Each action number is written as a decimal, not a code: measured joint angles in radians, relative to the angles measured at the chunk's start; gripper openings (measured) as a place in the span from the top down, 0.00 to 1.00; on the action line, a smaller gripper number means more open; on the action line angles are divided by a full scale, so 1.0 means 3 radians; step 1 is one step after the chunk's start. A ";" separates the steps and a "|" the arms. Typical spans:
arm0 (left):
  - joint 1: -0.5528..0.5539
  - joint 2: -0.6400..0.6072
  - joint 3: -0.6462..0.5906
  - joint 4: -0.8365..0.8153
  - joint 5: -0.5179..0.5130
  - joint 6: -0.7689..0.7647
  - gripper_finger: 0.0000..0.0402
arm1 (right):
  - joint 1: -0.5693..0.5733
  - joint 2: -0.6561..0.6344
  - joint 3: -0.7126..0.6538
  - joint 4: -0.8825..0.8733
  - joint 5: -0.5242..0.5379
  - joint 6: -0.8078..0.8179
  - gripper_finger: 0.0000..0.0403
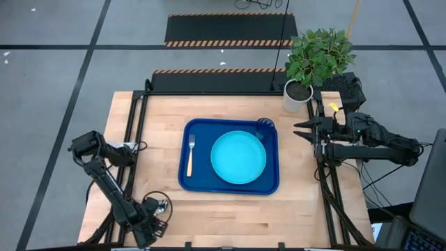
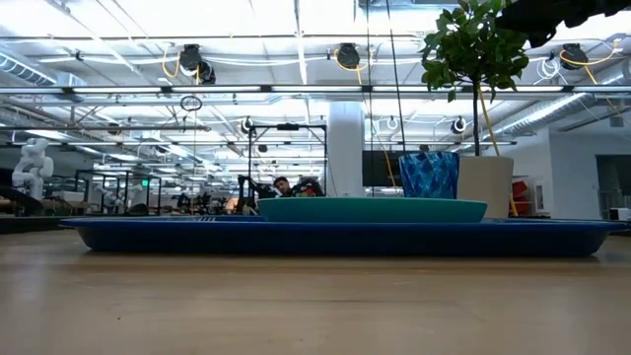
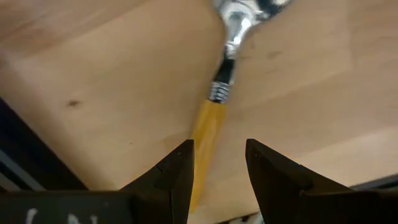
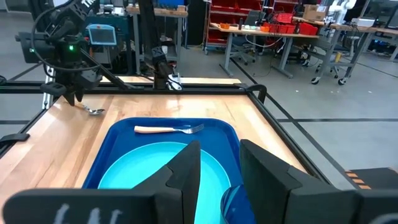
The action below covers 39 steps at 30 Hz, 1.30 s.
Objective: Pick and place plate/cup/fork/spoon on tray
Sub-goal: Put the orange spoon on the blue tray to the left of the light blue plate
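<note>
Orange-handled metal spoon [image 3: 219, 99] at table's 7 o'clock; left gripper [image 3: 219, 171] open, astride handle, holding nothing. Descend centred, then close. Right gripper [image 1: 301, 130] open, empty, 3 o'clock.

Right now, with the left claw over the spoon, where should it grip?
Probably the orange handle of the orange-handled metal spoon: straight and narrow, lying flat on the wooden table in line with the open left claw. Come straight down, one finger on each side, clear of the rounded bowl.
</note>
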 joint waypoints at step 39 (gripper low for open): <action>0.0516 -0.0352 -0.0421 0.0554 -0.0102 -0.0317 0.89 | 0.0000 -0.0001 -0.0078 0.0113 -0.0009 0.0050 0.74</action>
